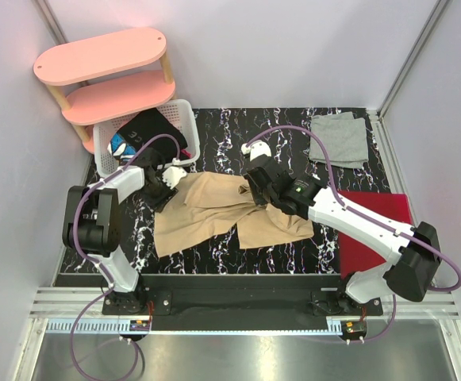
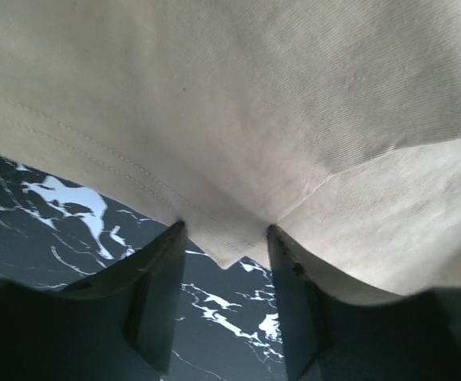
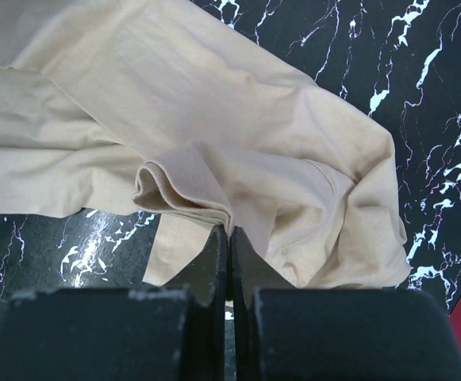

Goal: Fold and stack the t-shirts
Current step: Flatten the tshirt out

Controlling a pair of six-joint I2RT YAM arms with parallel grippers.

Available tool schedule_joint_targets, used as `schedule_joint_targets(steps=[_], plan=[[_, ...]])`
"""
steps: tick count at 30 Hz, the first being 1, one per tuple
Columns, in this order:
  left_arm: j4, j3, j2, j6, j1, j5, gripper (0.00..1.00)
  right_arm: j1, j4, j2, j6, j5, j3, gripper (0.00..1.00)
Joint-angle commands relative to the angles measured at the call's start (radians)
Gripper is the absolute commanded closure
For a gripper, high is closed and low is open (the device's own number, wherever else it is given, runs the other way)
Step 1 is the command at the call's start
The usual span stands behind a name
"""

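Note:
A tan t-shirt (image 1: 214,210) lies rumpled on the black marbled table, between the two arms. My left gripper (image 1: 169,184) is at its upper left corner. In the left wrist view the jaws of the left gripper (image 2: 224,230) stand apart, with a hemmed corner of the tan t-shirt (image 2: 254,103) lying between the tips. My right gripper (image 1: 255,190) is over the shirt's upper middle. In the right wrist view the right gripper (image 3: 229,230) is shut on a ribbed fold of the tan t-shirt (image 3: 238,103). A light grey t-shirt (image 1: 339,139) lies folded at the back right.
A red flat folder (image 1: 373,230) lies at the right edge of the table, partly under the right arm. A white basket (image 1: 184,111) holding dark clothes (image 1: 147,127) stands at the back left, with a pink two-tier shelf (image 1: 103,55) behind it.

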Motion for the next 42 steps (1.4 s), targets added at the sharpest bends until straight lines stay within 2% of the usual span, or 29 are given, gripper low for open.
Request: schedule_joint_targets(steps=[1, 6, 9, 14, 18, 22, 28, 34, 42], plan=[[0.037, 0.024, 0.023, -0.006, 0.008, -0.011, 0.59, 0.001, 0.031, -0.034, 0.006, -0.005, -0.001, 1.00], [0.036, 0.022, 0.022, -0.003, 0.009, -0.011, 0.78, 0.001, 0.033, -0.031, 0.009, -0.011, -0.001, 1.00], [0.025, 0.027, 0.014, -0.003, 0.009, -0.012, 0.82, 0.001, 0.033, -0.033, 0.010, -0.014, 0.000, 1.00], [-0.010, 0.036, -0.014, 0.002, 0.009, -0.008, 0.80, 0.001, 0.031, -0.042, 0.010, -0.019, 0.000, 1.00], [-0.033, 0.030, -0.032, 0.005, 0.009, -0.006, 0.68, 0.001, 0.031, -0.048, 0.013, -0.022, -0.001, 1.00], [-0.039, 0.021, -0.037, 0.009, 0.009, -0.024, 0.60, 0.001, 0.033, -0.052, 0.018, -0.028, -0.007, 1.00], [-0.044, 0.027, -0.035, 0.017, 0.009, -0.031, 0.60, 0.001, 0.033, -0.054, 0.024, -0.031, -0.020, 1.00], [-0.070, 0.041, -0.043, 0.037, 0.017, -0.034, 0.68, -0.001, 0.034, -0.053, 0.029, -0.028, -0.026, 1.00], [-0.105, 0.056, -0.084, 0.055, 0.035, -0.015, 0.69, 0.001, 0.039, -0.043, 0.027, -0.028, -0.030, 1.00]])
